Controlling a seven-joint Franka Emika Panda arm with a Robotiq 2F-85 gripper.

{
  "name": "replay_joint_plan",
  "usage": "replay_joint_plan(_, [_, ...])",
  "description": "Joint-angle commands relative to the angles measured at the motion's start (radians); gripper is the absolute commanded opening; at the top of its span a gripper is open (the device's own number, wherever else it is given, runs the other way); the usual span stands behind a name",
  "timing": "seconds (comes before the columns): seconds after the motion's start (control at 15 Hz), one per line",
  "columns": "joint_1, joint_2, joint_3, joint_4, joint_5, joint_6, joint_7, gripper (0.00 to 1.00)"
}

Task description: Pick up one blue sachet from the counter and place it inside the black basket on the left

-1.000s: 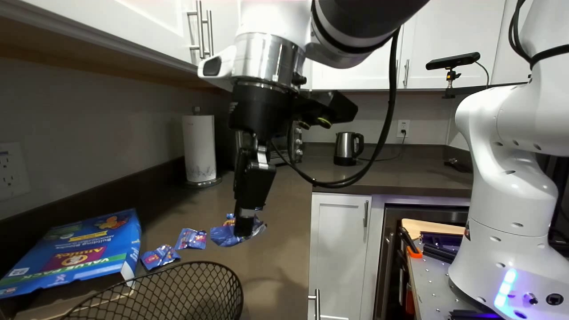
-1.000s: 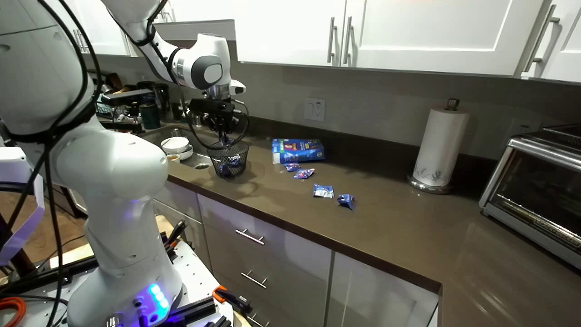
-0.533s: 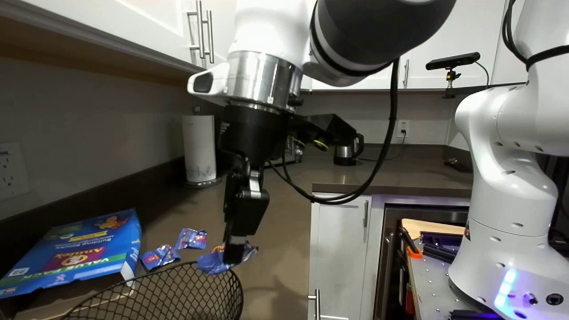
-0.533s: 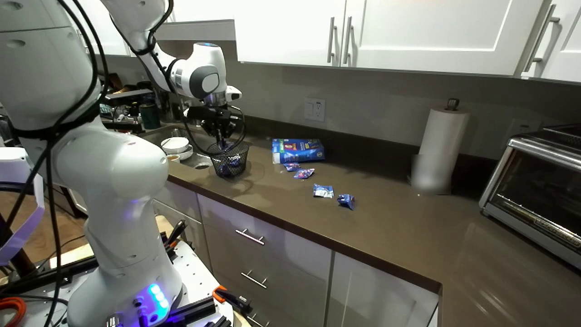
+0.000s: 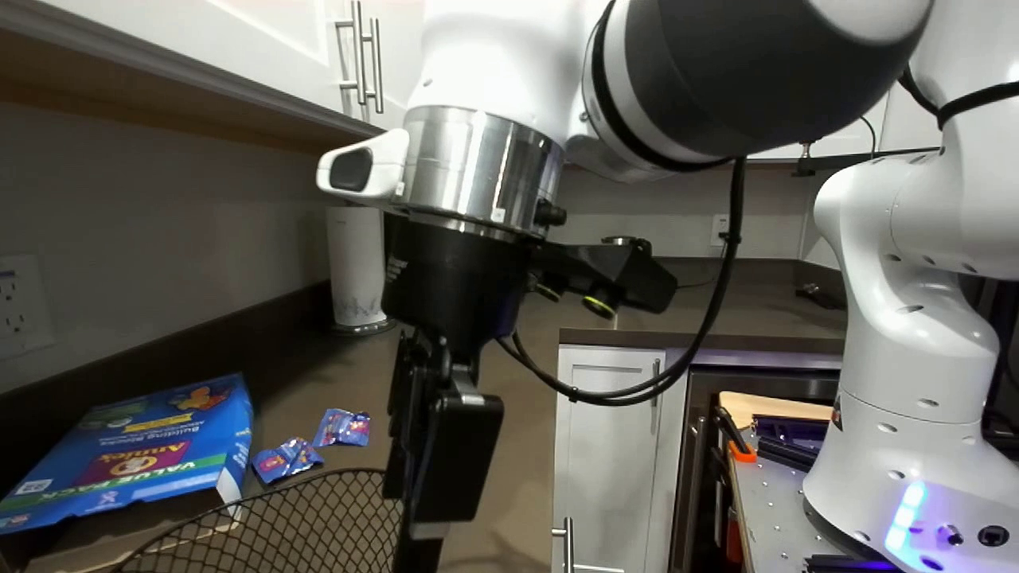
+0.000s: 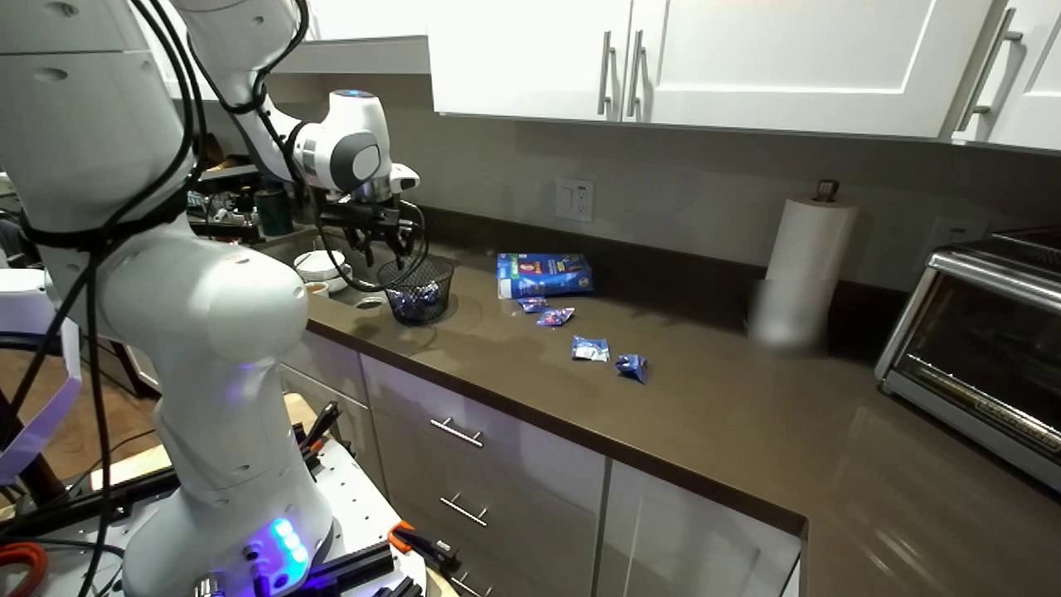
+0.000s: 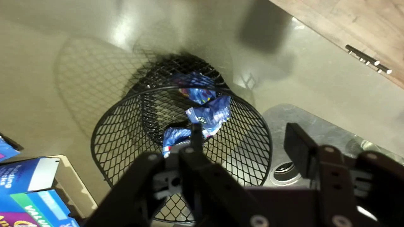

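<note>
In the wrist view my gripper (image 7: 243,142) stands open above the black basket (image 7: 118,138), its fingers wide apart and nothing between them. One finger (image 7: 197,137) is over the basket's inside; the opposite finger (image 7: 298,148) is beyond the rim. Blue sachets lie in the basket: one blue sachet (image 7: 210,115) at the middle, one behind it, and one partly hidden by the near finger. On the dark counter (image 6: 704,431), several more sachets lie loose, among them a sachet (image 6: 590,348) and a crumpled sachet (image 6: 632,366). Both exterior views show the basket (image 6: 421,294) beneath the gripper.
A large blue box (image 6: 545,275) lies beside the basket against the wall. The sink with white bowls (image 6: 322,267) borders the basket's far side. A paper towel roll (image 6: 800,274) and toaster oven (image 6: 986,356) stand farther along. Upper cabinets (image 6: 746,58) overhang the counter.
My gripper has moved down and toward the sink, over the basket. Its fingers have opened, and the sachet held between them earlier has been let go.
</note>
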Motion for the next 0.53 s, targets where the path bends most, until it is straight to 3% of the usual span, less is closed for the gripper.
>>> replay_joint_plan(0.0, [-0.002, 0.008, 0.036, -0.018, -0.082, 0.065, 0.103, 0.98])
replay_joint_plan(0.2, [-0.021, 0.001, 0.058, -0.036, -0.219, 0.103, 0.206, 1.0])
replay_joint_plan(0.47, [-0.091, -0.011, 0.075, -0.036, -0.582, 0.029, 0.392, 1.0])
